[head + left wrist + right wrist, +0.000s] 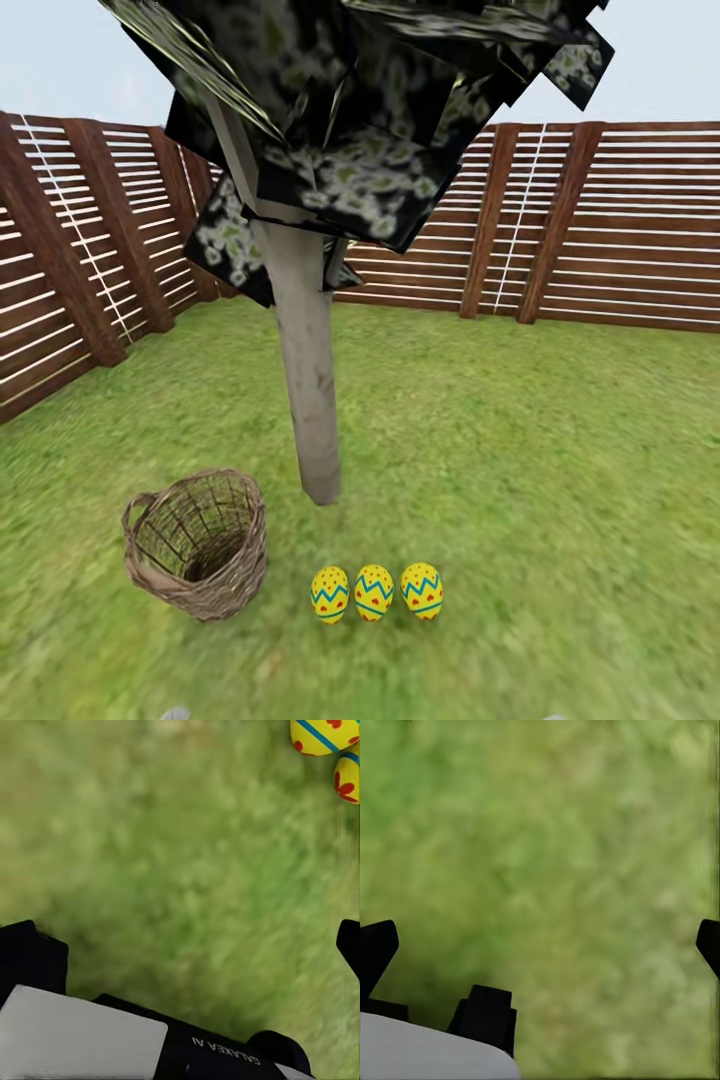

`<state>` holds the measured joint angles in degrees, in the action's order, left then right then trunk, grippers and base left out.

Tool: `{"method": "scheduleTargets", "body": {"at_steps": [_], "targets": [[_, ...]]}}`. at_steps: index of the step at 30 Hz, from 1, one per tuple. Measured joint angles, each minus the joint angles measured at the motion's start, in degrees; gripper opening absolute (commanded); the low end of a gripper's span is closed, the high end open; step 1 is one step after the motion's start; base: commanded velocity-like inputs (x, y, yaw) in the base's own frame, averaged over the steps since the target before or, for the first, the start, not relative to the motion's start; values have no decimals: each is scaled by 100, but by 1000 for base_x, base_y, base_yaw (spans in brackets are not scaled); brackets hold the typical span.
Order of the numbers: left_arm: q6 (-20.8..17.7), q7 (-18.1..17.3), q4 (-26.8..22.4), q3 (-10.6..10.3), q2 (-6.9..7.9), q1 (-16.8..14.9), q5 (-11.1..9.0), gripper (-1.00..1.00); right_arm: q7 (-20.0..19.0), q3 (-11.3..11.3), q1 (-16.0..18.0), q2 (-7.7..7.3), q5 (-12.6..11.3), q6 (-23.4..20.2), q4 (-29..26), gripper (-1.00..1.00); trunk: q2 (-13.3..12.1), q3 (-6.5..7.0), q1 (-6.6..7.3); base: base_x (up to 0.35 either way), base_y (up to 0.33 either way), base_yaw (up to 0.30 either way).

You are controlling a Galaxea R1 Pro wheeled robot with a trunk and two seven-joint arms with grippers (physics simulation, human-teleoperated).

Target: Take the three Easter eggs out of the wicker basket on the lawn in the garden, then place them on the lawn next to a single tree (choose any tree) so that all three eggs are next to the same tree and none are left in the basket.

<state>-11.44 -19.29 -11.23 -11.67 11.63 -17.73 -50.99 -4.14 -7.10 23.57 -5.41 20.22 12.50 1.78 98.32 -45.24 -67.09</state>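
Observation:
Three Easter eggs, yellow with blue zigzags and red dots, stand in a row on the lawn (560,480): the left egg (329,595), the middle egg (373,592) and the right egg (422,590). They sit just in front of the tree (308,380), a pale trunk under dark blossom-flecked foliage. The wicker basket (198,545) leans on the grass left of the eggs, and nothing shows inside it. My left gripper (180,945) hangs open over grass, with two eggs (322,735) at the frame's corner. The right gripper (542,945) is open over bare grass.
A brown slatted fence (620,230) closes the garden at the back and along the left side (60,280). Open grass stretches right of the tree and in front of the eggs.

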Motion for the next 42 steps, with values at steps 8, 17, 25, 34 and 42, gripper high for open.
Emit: {"method": "scheduleTargets", "body": {"at_steps": [8, 17, 25, 34, 42], "targets": [[12, 274, 0, 7, -7, 0, 0, 100, 66, -5, 0, 1, 1, 17, -8, 100, -321, 144, 176, 0, 0, 0], [304, 560, 0, 5, -115, 0, -1, 100, 70, -3, 1, -1, 15, 19, -21, 100, -682, 305, 373, 0, 0, 0], [330, 600, 8, 8, -147, 0, -9, 100, 224, -6, 0, -7, -16, 14, -9, 100, -1003, 449, 549, 0, 0, 0], [331, 604, 343, -2, -257, 1, -4, 100, 340, -15, -6, -33, -45, -63, 26, 100, -1364, 610, 747, 0, 0, 0], [339, 605, 516, 4, -347, 0, -1, 100, 358, -9, -115, -42, -16, -19, 36, 100, -1685, 754, 923, 0, 0, 0]]}}
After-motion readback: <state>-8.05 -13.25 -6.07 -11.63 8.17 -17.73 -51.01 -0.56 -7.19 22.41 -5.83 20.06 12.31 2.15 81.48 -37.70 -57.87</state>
